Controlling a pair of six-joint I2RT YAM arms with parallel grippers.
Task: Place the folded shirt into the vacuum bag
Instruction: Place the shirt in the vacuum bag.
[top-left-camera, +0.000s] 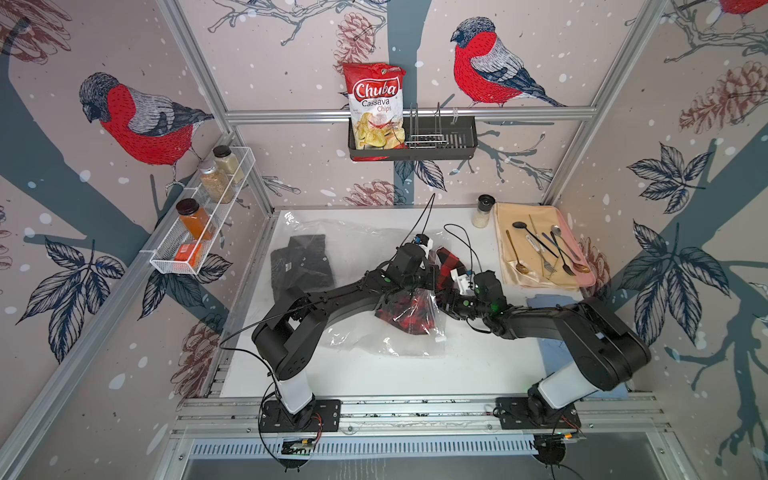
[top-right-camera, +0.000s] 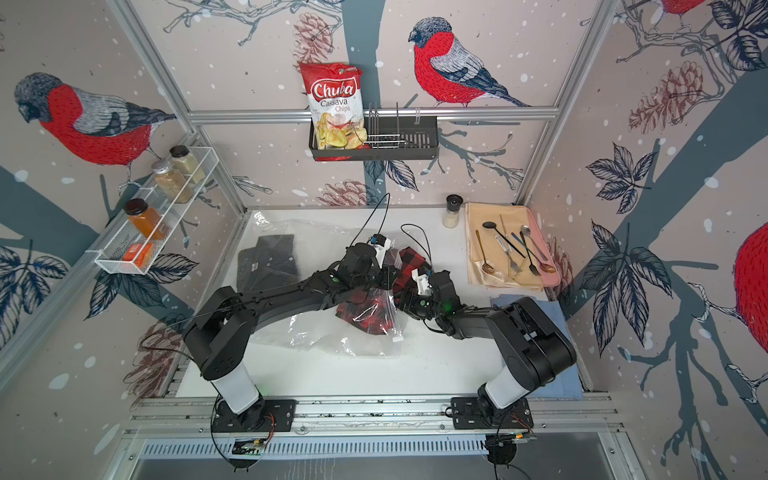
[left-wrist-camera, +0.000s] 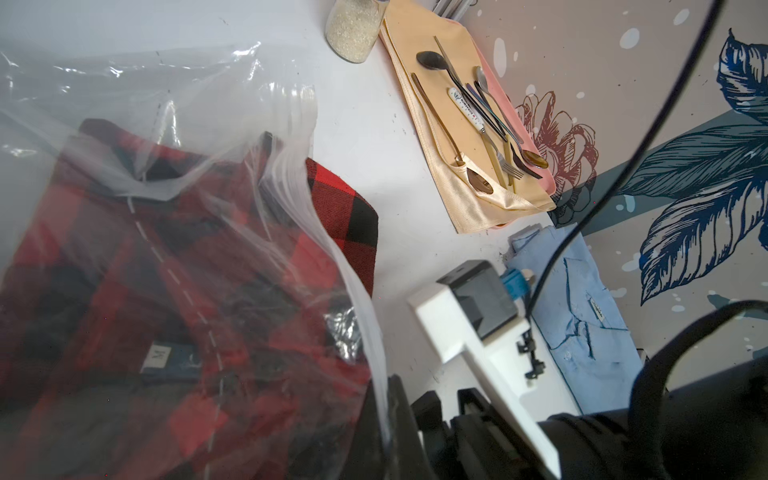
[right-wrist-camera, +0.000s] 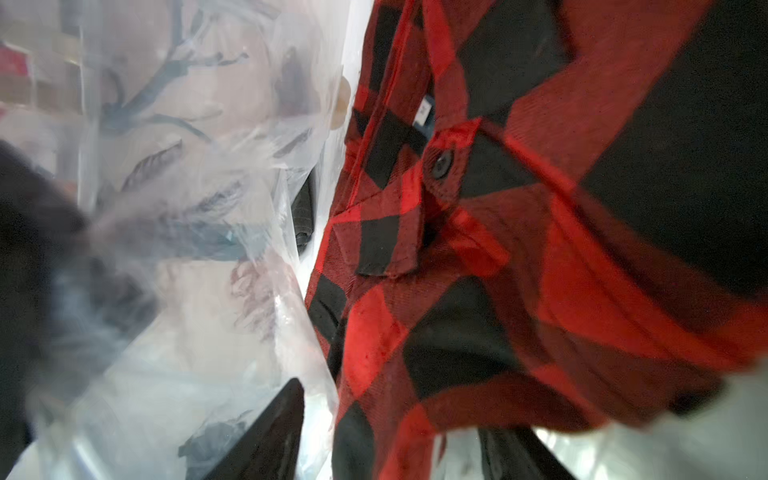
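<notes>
A red-and-black plaid folded shirt (top-left-camera: 409, 318) (top-right-camera: 370, 311) lies mostly inside the clear crinkly vacuum bag (top-left-camera: 374, 343) (top-right-camera: 324, 336) in the middle of the table. One corner of the shirt (left-wrist-camera: 345, 199) sticks out past the bag's mouth. My left gripper (left-wrist-camera: 388, 390) is shut on the bag's zip edge and holds the mouth up. My right gripper (right-wrist-camera: 390, 449) is at the mouth, open, its fingers (right-wrist-camera: 270, 436) wide apart with shirt cloth (right-wrist-camera: 540, 208) hanging between them. The white slider clip (top-left-camera: 439, 340) sits at the bag's near corner.
A dark folded garment (top-left-camera: 301, 262) lies back left under clear plastic. A light blue shirt (top-left-camera: 552, 303) lies under my right arm. Cutlery lies on a beige cloth (top-left-camera: 536, 232) at the back right, next to a jar (top-left-camera: 483, 211). Wall racks hang above.
</notes>
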